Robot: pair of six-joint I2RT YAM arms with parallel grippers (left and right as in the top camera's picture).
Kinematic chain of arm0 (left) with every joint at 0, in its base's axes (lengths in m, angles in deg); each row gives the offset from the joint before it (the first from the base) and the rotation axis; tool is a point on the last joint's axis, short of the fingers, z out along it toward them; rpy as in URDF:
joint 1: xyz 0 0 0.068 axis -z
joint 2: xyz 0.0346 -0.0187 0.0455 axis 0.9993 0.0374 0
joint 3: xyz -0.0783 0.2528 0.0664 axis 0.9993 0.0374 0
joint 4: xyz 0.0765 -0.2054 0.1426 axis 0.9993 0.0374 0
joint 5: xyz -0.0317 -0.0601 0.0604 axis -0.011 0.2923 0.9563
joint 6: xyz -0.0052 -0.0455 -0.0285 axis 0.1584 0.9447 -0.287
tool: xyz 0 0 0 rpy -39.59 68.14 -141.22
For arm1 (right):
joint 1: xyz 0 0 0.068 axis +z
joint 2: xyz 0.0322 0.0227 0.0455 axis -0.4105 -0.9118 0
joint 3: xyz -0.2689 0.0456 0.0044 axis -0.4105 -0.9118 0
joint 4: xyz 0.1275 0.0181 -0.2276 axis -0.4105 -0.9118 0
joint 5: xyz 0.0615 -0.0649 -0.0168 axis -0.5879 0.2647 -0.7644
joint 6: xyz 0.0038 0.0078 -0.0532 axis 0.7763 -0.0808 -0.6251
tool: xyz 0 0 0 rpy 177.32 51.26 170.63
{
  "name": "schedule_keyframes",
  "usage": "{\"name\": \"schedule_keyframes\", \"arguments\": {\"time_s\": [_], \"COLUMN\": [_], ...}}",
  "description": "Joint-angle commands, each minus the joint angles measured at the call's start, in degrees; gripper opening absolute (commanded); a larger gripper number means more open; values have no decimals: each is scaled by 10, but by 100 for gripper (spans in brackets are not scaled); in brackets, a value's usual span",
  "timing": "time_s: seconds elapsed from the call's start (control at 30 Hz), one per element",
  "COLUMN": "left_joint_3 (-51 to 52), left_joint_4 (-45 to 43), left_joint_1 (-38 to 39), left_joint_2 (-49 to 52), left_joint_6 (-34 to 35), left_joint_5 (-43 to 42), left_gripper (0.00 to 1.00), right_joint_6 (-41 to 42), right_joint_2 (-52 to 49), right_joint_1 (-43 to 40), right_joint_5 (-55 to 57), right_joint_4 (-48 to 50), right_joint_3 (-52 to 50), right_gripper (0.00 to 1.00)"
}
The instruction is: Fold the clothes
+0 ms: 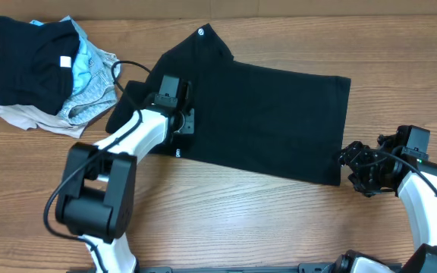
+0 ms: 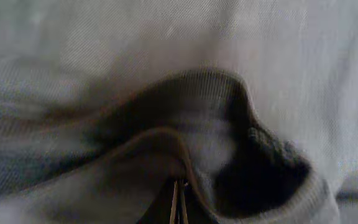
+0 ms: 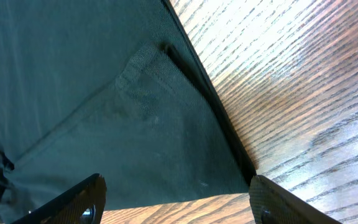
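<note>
We judge only 1 fold begun: the black T-shirt [image 1: 271,114] lies mid-table, the left gripper [image 1: 182,130] pinching its left part, the right gripper [image 1: 349,168] spread at its near right corner, and the pile of clothes [image 1: 48,72] far left is not yet folded.

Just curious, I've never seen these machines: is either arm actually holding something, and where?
The left gripper looks pinched shut on a hemmed fold of the black T-shirt. The right gripper is open, holding nothing.

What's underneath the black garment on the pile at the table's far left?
A light-blue piece and a beige piece stick out from under the black garment. Whether anything else lies beneath it is covered.
</note>
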Motion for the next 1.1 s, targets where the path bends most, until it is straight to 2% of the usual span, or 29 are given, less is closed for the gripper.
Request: {"name": "schedule_keyframes", "arguments": {"time_s": [0.0,0.07,0.13,0.27,0.37,0.5,0.6,0.67,0.77,0.83,0.87,0.9,0.97,1.03,1.07], "left_joint_3": [4,-6,-38,-122,-170,-185,-185,-182,-162,-148,-147,-147,-148,-155,-158], "left_joint_4": [-64,-107,-107,-20,59,89,140,191,232,247,258,266,272,279,282], "left_joint_1": [-3,-3,-3,-3,-4,-4,-3,-3,-7,-14,-18,-22,-31,-38,-40], "left_joint_2": [44,48,43,35,35,35,36,40,47,47,47,47,47,47,47], "left_joint_6": [17,21,31,29,-7,-26,-26,-26,-23,-18,-18,-18,-18,-16,-17], "left_joint_5": [-23,-24,-25,-17,-13,29,27,35,51,53,53,53,52,50,47], "left_gripper": [4,4,4,4,5,5,5,4,4,4,4,4,4,4,4], "right_joint_6": [-6,-6,-6,-6,-6,-6,-6,-6,-6,-6,-6,-6,-6,-6,-4], "right_joint_2": [0,0,0,0,0,0,0,0,0,0,0,0,0,0,0], "right_joint_1": [3,3,3,3,3,3,3,3,3,3,3,3,3,3,3], "right_joint_5": [4,4,4,4,4,6,8,8,8,8,8,8,9,10,10], "right_joint_4": [3,3,2,-3,-2,0,-2,-13,-26,-18,-11,-6,18,56,76], "right_joint_3": [12,12,12,12,12,12,12,12,3,-14,-28,-38,-65,-93,-105], "right_gripper": [77,77,77,77,77,77,76,66,37,31,35,49,61,78,80]}}
